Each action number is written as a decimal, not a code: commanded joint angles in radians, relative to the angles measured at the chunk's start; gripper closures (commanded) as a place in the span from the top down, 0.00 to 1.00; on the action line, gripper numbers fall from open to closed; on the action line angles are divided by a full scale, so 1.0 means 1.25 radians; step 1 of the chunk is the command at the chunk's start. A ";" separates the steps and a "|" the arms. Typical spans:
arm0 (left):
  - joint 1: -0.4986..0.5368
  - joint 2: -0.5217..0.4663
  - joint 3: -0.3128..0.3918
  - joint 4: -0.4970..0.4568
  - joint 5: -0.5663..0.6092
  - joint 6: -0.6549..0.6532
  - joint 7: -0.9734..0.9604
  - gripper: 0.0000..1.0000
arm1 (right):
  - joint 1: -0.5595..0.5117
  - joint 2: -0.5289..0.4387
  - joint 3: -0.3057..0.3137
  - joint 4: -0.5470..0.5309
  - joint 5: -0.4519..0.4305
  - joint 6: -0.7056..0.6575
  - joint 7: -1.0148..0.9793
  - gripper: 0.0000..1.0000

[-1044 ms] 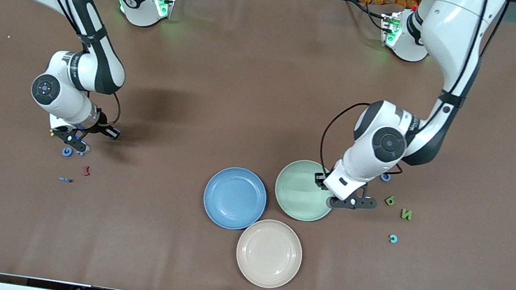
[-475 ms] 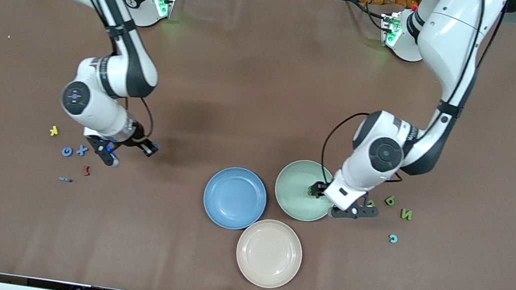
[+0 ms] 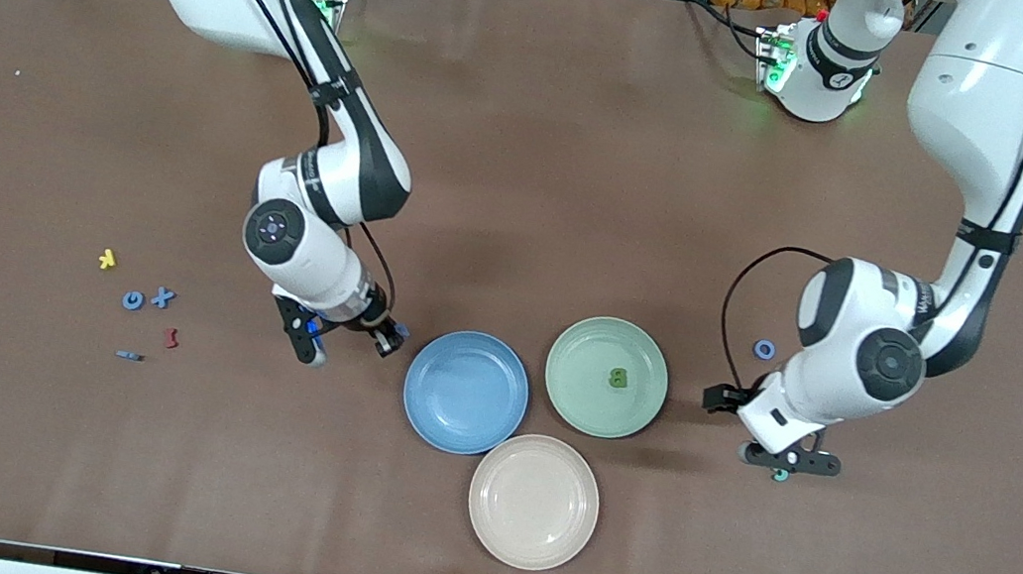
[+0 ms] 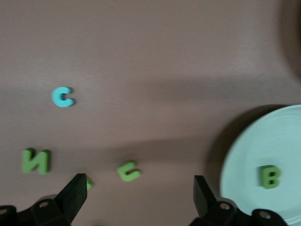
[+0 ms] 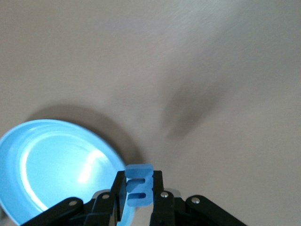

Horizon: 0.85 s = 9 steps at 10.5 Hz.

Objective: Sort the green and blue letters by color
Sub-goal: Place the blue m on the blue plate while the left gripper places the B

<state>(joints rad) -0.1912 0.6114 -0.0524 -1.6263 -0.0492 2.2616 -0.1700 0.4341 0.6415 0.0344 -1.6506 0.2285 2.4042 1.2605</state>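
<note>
Both arms have shifted since a second ago: right arm has swung from the letter cluster at its end of the bench toward the plates, left arm has pulled off the green plate (image 3: 606,376) toward its own end.

Right tool (image 5: 138,193) is clamped on a blue letter E (image 5: 139,184), just beside the blue plate (image 3: 466,391), over bare bench at the rim. Right wrist view shows the E gripped across its width, arms pointing sideways toward one finger, long axis across the jaws. Front view shows only a blue speck at that tool (image 3: 347,336).

Left tool (image 4: 136,195) is wide open, holding nothing, over the bench near the teal C (image 4: 62,97). Green B (image 3: 619,377) lies flat in the green plate, well apart from the tool.

Left wrist view shows green N (image 4: 35,161) and a curved green letter (image 4: 128,171) on the bench; front view hides them under the arm.

Blue O (image 3: 132,301) and blue X (image 3: 162,297) lie side by side at the right arm's end.
</note>
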 commanded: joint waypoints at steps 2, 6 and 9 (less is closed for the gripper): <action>0.101 -0.019 -0.022 -0.040 0.109 -0.008 0.113 1.00 | 0.012 0.097 -0.003 0.170 0.022 -0.008 0.145 0.17; 0.154 0.008 -0.023 -0.088 0.160 0.084 0.158 1.00 | 0.016 0.100 -0.003 0.200 0.037 -0.008 0.173 1.00; 0.164 0.009 -0.022 -0.159 0.160 0.198 0.158 1.00 | 0.004 0.094 -0.007 0.183 -0.027 -0.039 0.081 1.00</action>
<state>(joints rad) -0.0065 0.6345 -0.0649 -1.7610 0.1277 2.4305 0.0178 0.4482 0.7445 0.0331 -1.4375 0.2525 2.4000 1.4489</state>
